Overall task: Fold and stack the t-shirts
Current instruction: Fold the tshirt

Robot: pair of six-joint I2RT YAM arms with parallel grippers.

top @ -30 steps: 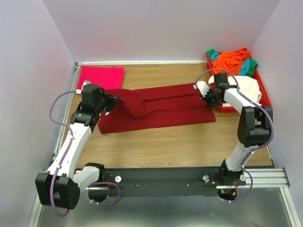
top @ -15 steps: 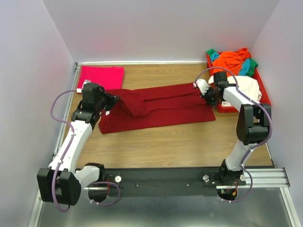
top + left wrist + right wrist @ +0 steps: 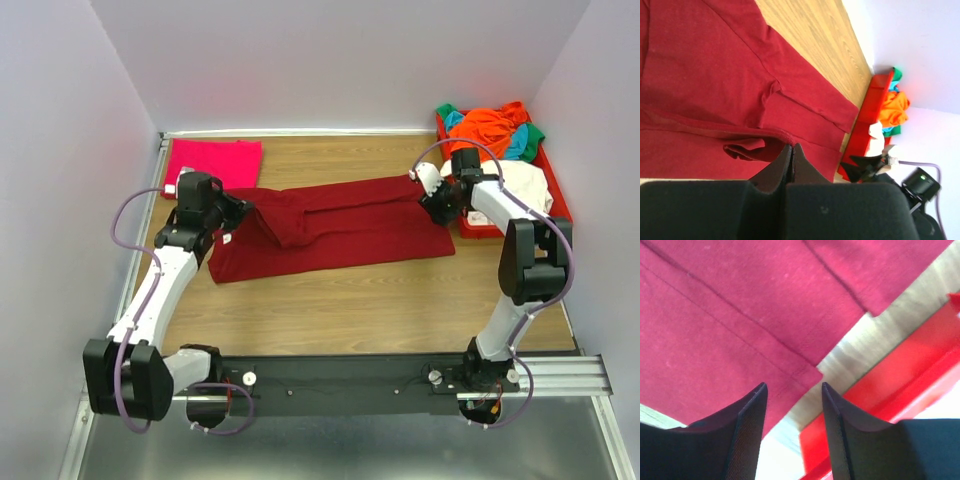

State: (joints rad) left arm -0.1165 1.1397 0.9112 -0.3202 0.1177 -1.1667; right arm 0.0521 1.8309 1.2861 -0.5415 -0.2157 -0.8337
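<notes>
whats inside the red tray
A heap: orange shirt on top, cream shirt nearer, green cloth and teal cloth peeking out. The tray floor and anything beneath the heap are covered.

1. Top view: high at the near side, looking down over the whole bench (image 3: 340,300).
2. Left wrist: raised, facing along the maroon shirt (image 3: 700,65) toward the red tray (image 3: 867,120).
3. Right wrist: close above that shirt's edge and the tray.
</notes>
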